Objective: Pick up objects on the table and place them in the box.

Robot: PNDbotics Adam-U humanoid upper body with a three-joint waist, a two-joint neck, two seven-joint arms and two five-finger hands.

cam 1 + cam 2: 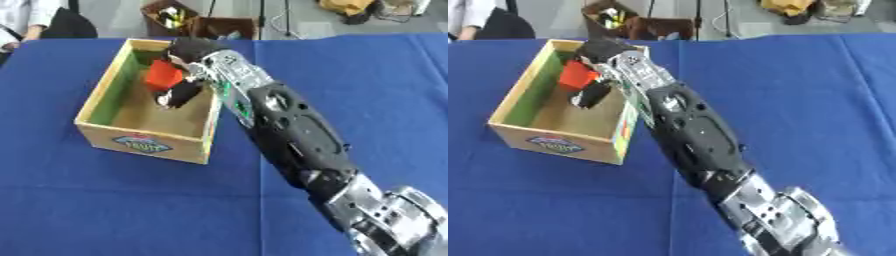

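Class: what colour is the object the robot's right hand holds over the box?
Red-orange object, held in the right hand over the wooden box; left eye view shows it best.

Stereo head pair, downward over table (105,200)

Red-orange block (163,75) held over open wooden box (101,92) on blue table, box upright

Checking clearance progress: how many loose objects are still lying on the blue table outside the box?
0. The only object showing is the red object, held by the right hand over the inside of the wooden box. The arm may hide some cloth.
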